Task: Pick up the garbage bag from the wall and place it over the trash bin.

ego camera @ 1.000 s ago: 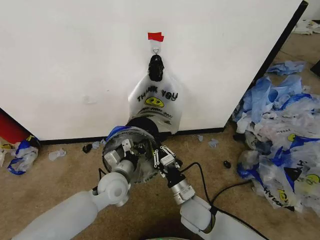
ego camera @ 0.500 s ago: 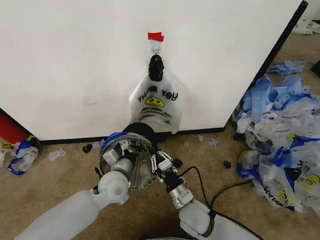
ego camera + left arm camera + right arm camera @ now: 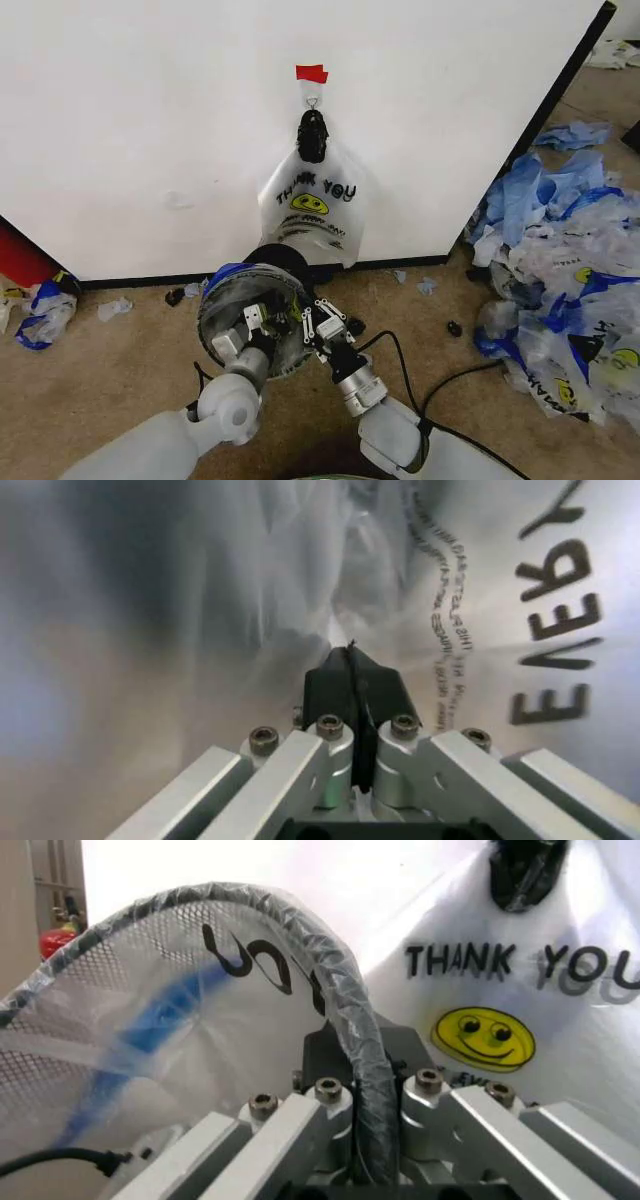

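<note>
Clamping trash bin (image 3: 330,1001) rim — right gripper (image 3: 352,1065)

Beyond the right gripper (image 3: 309,322), brown carpet (image 3: 120,360) meets a white panel's black base strip (image 3: 140,281), with a heap of blue-and-white bags (image 3: 560,270) farther to its right.

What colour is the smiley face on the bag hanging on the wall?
Yellow, with black eyes and smile. The smiley face on the hanging bag shows best in the right wrist view.

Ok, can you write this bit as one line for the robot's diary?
left gripper: shut, inside garbage bag | right gripper: shut on trash bin rim | trash bin: tilted, bag over rim | another bag: hanging on wall
</note>
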Motion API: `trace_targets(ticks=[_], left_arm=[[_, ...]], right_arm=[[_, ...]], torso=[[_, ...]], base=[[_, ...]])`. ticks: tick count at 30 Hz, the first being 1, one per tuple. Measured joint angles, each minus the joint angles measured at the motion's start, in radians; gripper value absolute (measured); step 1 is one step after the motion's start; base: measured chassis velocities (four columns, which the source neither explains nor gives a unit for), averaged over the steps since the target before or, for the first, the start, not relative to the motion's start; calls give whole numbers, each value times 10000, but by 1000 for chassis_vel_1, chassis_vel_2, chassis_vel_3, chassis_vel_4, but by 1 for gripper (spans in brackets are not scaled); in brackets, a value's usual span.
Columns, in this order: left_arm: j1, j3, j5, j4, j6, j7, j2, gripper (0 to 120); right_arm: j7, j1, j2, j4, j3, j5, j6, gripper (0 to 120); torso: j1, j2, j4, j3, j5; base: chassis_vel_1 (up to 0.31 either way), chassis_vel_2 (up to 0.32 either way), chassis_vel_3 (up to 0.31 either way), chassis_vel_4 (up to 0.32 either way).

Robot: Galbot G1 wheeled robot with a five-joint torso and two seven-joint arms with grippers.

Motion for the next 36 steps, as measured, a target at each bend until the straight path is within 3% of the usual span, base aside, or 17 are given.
trace_targets(ticks=[20,36], left_arm=[[-1365,-139,-741,99,-37,-401,-184,0],[-172,148,19,145,3,-279,-159,0]], right_arm=[[-108,-138,3,-13,-17,-25,41,0],[-122,-190,4,210,-110,-1,26,0]], torso=[[0,0,-1,0,0],[0,0,-1,0,0]], base=[[0,0,0,0],[0,0,0,0]])
